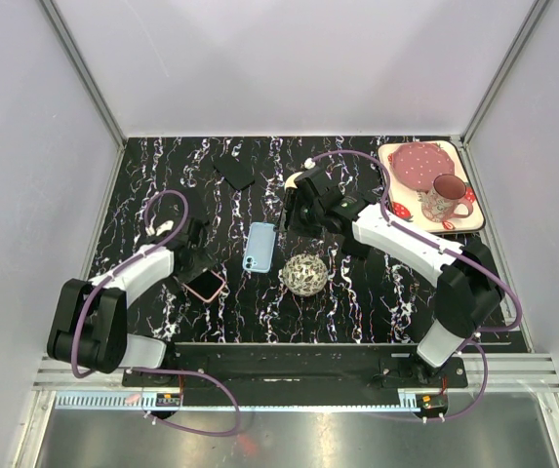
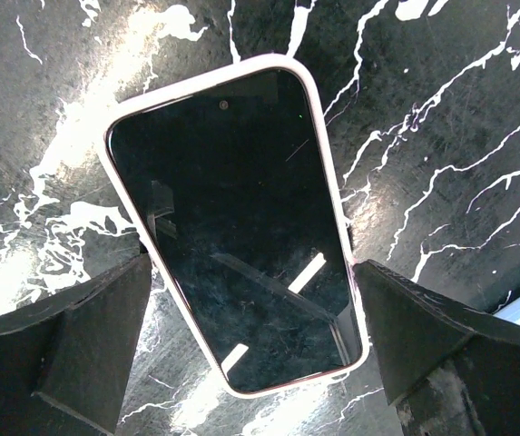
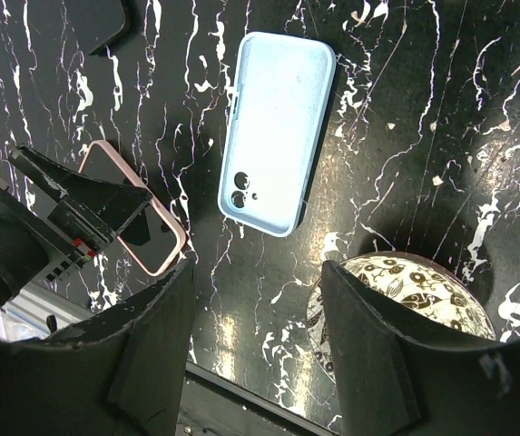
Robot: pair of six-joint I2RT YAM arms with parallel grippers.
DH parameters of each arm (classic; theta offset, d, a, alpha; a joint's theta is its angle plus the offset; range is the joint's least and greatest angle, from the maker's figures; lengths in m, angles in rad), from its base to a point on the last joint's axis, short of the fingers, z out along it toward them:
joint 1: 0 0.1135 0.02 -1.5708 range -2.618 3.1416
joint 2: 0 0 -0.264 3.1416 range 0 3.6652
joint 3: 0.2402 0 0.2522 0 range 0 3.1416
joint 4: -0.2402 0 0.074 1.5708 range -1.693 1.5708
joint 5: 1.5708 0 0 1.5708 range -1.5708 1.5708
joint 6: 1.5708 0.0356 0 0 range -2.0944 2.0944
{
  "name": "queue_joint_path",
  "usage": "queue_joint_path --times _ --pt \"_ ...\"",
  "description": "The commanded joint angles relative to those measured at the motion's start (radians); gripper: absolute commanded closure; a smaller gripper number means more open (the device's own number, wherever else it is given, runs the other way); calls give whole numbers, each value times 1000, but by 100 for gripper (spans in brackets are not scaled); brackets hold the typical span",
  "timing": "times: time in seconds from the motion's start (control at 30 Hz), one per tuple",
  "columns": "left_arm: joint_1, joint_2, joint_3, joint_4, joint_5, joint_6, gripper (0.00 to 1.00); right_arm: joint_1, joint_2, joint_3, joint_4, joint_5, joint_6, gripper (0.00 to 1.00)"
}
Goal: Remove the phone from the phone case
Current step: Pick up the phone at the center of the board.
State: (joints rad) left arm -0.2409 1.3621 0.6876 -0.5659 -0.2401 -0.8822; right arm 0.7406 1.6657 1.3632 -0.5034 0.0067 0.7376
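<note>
A phone with a dark screen in a pink case lies face up on the black marble table; it also shows in the top view and the right wrist view. My left gripper is open and low over it, its fingers flanking the phone's near end, the right one close to the case edge. My right gripper is open and empty, hovering between a light blue case lying open side up and a patterned bowl.
The light blue case and the patterned bowl sit mid-table. A flat black phone or case lies at the back. A cream tray with a pink plate and a mug stands at the back right.
</note>
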Motion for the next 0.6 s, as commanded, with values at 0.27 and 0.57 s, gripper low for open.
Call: queue_joint_path --times 0.27,0.57 --pt "-40 124 85 -31 -87 -26 1 20 -3 1 49 -34 17 39" --pt "-60 199 110 -31 -54 -38 6 22 -15 -15 54 -36 20 38"
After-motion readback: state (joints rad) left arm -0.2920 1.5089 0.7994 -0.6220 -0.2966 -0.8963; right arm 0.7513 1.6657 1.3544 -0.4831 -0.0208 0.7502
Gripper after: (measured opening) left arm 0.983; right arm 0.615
